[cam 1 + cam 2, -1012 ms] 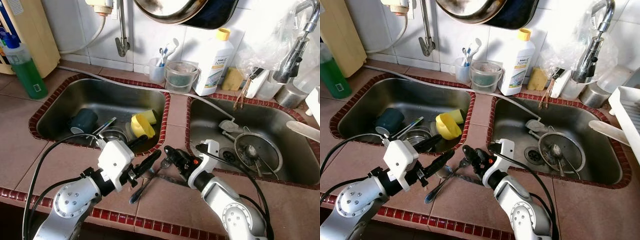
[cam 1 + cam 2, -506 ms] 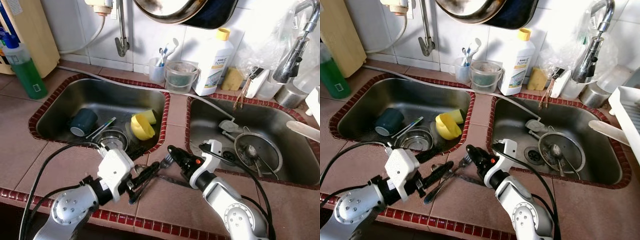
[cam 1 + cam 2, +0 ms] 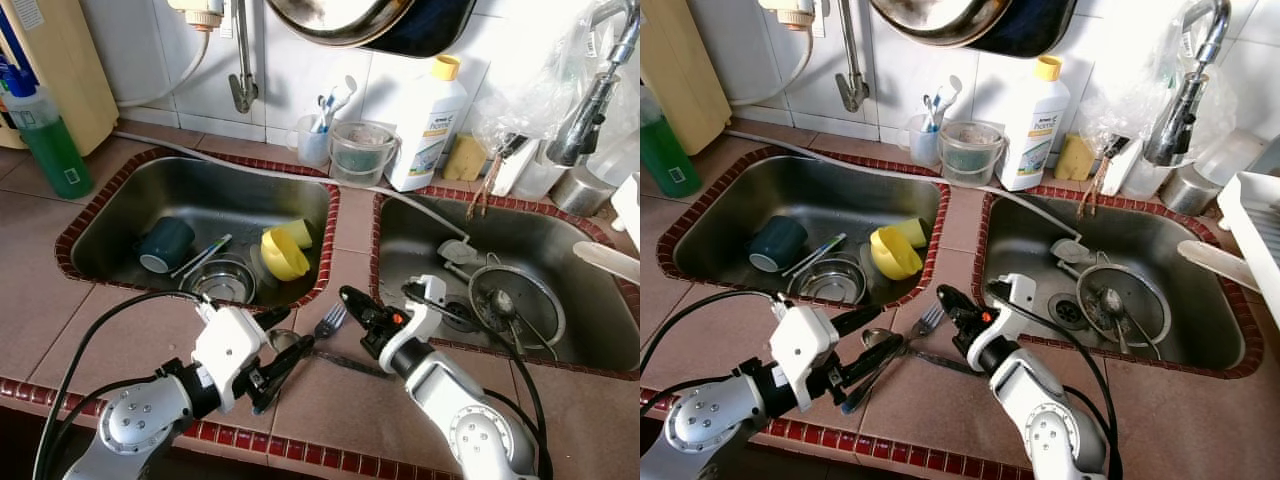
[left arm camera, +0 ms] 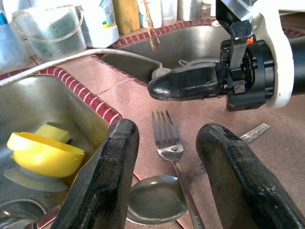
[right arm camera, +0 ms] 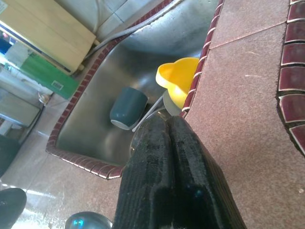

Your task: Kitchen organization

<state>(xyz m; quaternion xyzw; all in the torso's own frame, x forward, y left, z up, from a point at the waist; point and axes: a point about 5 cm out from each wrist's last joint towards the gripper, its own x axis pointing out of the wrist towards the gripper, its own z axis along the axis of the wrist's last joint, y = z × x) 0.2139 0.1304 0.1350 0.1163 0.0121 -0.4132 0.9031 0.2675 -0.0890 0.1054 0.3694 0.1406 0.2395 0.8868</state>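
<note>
A steel fork (image 3: 330, 320) and a spoon (image 3: 283, 340) lie on the brown tiled counter (image 3: 330, 400) between the two sinks. The spoon's flat handle lies under the fork. My left gripper (image 3: 292, 330) is open low over the counter. In the left wrist view the fork (image 4: 167, 138) and spoon bowl (image 4: 155, 200) lie between its fingers (image 4: 102, 181). My right gripper (image 3: 347, 294) is shut on nothing and points left just beyond the fork. Its closed fingers (image 5: 167, 167) are seen in the right wrist view.
The left sink (image 3: 120, 190) holds a teal cup (image 3: 165, 243), a yellow cup (image 3: 285, 250) and a steel bowl (image 3: 222, 280). A strainer (image 3: 510, 300) sits in the right sink (image 3: 560, 235). A detergent bottle (image 3: 428, 125) and a green bottle (image 3: 50, 140) stand behind. A pan (image 3: 370, 20) hangs overhead.
My left gripper has drawn back toward the counter's front edge and lowered, which uncovered the fork and spoon. The right gripper has shifted slightly right.
</note>
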